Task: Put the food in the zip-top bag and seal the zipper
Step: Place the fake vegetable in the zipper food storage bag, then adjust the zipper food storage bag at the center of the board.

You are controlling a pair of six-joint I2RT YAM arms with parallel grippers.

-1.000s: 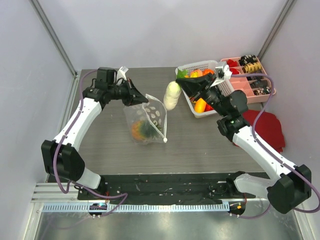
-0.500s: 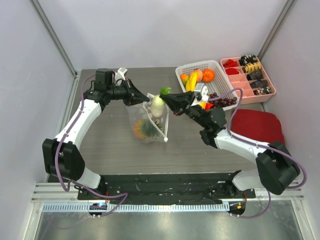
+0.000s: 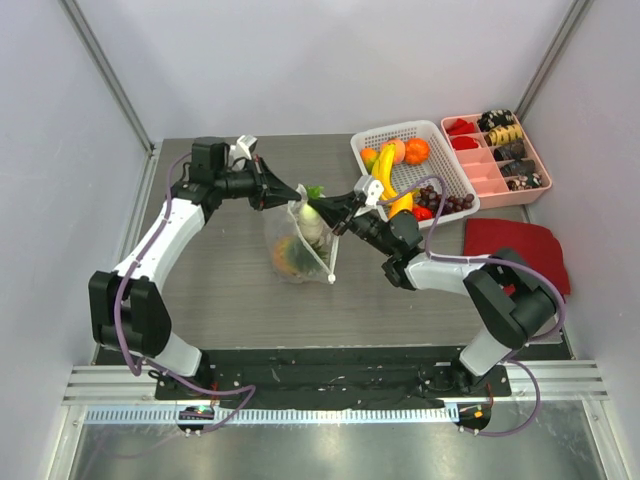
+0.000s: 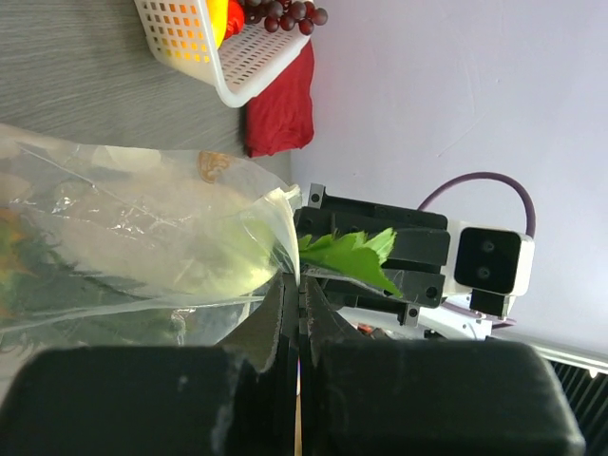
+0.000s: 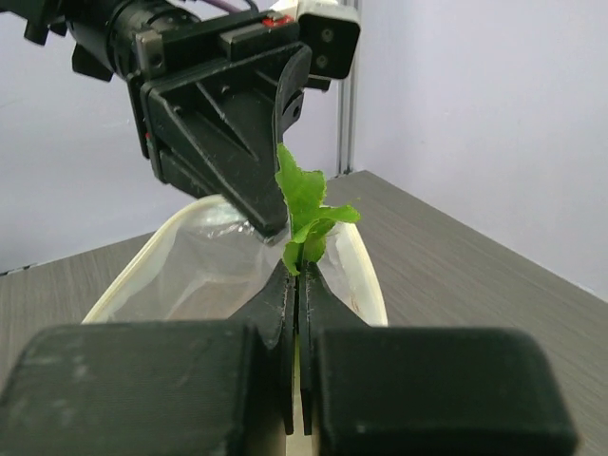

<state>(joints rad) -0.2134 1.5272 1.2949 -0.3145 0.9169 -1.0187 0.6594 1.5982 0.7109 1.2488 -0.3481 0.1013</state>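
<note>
The left tool (image 3: pixel 288 199) is shut tight on the top edge of the bag (image 3: pixel 296 243). It pinches that edge and lifts it up, so the mouth of the bag is wide open and does not flop down. The bag hangs down from this tool and its bottom rests on the surface (image 3: pixel 220 290). Inside, low under the tool, is an orange fruit (image 3: pixel 280 256) with something dark green beside it. The zipper (image 3: pixel 324 262) is the thin white strip along the mouth. It is not pressed together, and that is right, because more food must go in first.

Just to the right of the left tool, nearly touching it, is the radish (image 3: pixel 312 224). Its white body is down in the mouth of the bag and its green leaves stick up. The right tool (image 3: pixel 326 203) is shut on those leaves. I think it holds the leaves because they are thin and easy to pinch, and then the fat white part can go down first. The two tools are tip by tip, so the right tool must let go with care and not bump the other one.

Off to the right, well behind the right tool, is the white basket (image 3: pixel 447 160) with toy food (image 3: pixel 400 152) in it: a yellow piece, orange ones and dark grapes. I think these go in the bag too, so the job is far from done. Farther right are a pink tray (image 3: pixel 490 180) and a red cloth (image 3: pixel 515 248). They have no part in this.
</note>
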